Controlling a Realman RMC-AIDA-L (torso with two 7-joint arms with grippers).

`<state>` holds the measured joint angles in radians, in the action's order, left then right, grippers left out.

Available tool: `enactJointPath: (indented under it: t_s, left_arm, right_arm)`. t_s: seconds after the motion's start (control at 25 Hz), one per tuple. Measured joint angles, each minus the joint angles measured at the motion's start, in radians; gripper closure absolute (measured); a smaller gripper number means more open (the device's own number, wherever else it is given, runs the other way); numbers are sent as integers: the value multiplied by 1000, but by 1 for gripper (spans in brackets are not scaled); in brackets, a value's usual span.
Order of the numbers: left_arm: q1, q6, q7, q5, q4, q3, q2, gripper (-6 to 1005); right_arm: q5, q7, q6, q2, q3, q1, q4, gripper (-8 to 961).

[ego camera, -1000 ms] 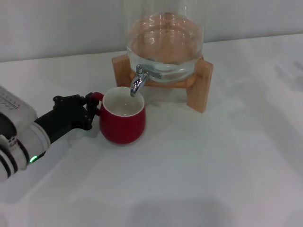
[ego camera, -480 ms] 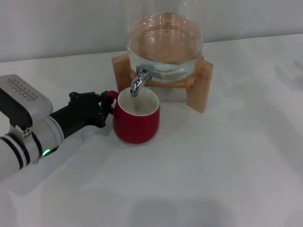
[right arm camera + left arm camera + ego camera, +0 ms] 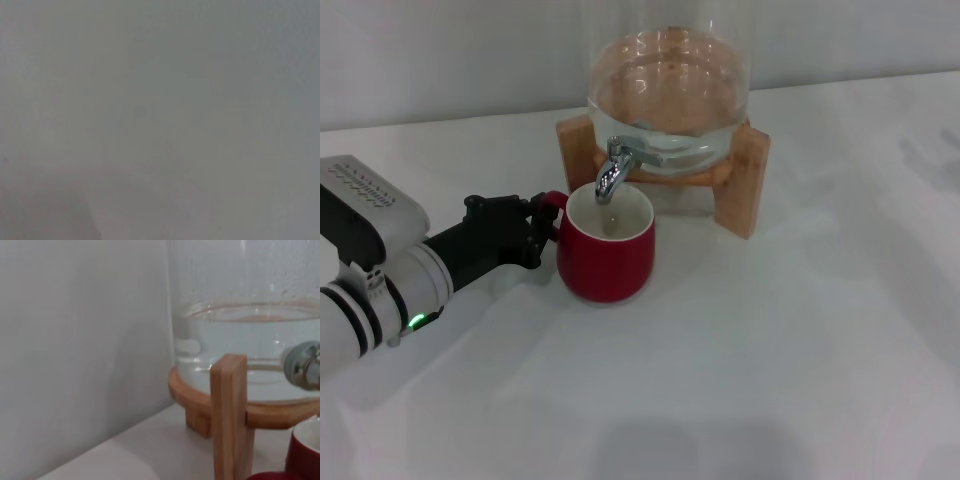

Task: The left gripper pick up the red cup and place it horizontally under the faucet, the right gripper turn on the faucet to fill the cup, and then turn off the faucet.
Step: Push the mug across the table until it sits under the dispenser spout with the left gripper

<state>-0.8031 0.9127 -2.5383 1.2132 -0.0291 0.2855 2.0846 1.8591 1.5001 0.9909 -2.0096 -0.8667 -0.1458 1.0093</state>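
Under the faucet (image 3: 611, 172) | red cup (image 3: 607, 258) stands upright on the white table (image 3: 790, 340), mouth directly below the spout | left gripper (image 3: 538, 222) at the cup's 9 o'clock, clenched on its handle | glass jar (image 3: 668, 95) on wooden stand (image 3: 748, 175) at the cup's 1 o'clock | right gripper out of sight

My left gripper (image 3: 533, 228): black multi-fingered claw on a matte black forearm, joined to a silver-white cuff with dark rings and a small green light (lit). A white boxy housing with fine printed markings sits above the cuff.
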Motion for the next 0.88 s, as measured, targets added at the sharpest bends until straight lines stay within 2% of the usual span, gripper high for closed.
enactJointPath:
  t_s: [0.32,0.88]
  left_arm:
    - [-9,-51,13,-33,-5,1,-2,896]
    - [-12,-57,70,-74,7,1,-2,895]
  right_arm:
    - [0,0,0,0,0,-1,0,204]
    - [0,2,1,0,2,-8,-13,205]
